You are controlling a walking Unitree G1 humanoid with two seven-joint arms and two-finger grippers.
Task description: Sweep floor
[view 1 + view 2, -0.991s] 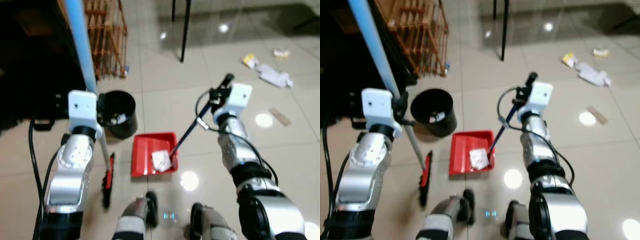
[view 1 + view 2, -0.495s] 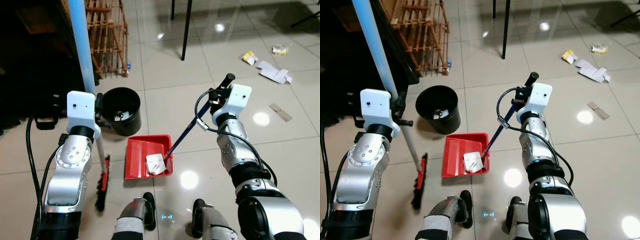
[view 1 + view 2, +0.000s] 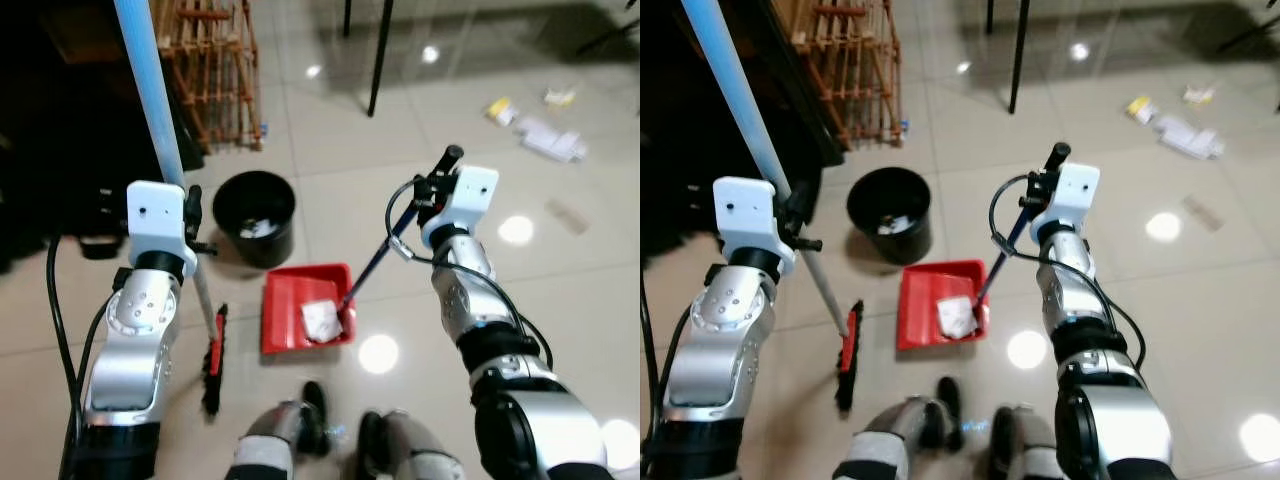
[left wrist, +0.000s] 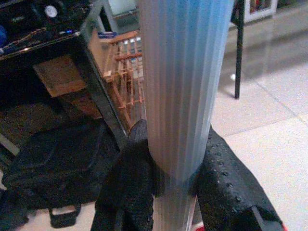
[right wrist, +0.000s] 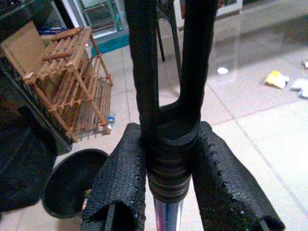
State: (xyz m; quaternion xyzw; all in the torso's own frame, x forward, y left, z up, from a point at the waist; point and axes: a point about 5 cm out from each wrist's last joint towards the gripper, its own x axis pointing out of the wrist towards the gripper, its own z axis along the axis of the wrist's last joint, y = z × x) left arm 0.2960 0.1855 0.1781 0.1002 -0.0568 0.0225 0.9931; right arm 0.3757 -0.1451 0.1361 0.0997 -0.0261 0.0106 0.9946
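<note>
Left claw (image 4: 175,180): raised at chest height, clamped on the blue broom pole (image 3: 150,90).
Right claw (image 5: 166,178): forearm angled forward, gripping the dustpan handle (image 3: 385,250).
Dustpan (image 3: 290,310): on floor (image 3: 330,160), just before the black bin (image 3: 255,215), holding 1 paper scrap (image 3: 322,320).

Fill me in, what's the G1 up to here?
Sweeping up. The left gripper is clamped on the pale blue broom handle, its red brush head on the tiles. The right gripper holds the dustpan handle; the red dustpan sits on the floor with crumpled paper in it, beside a black bin. More litter lies further off.
</note>
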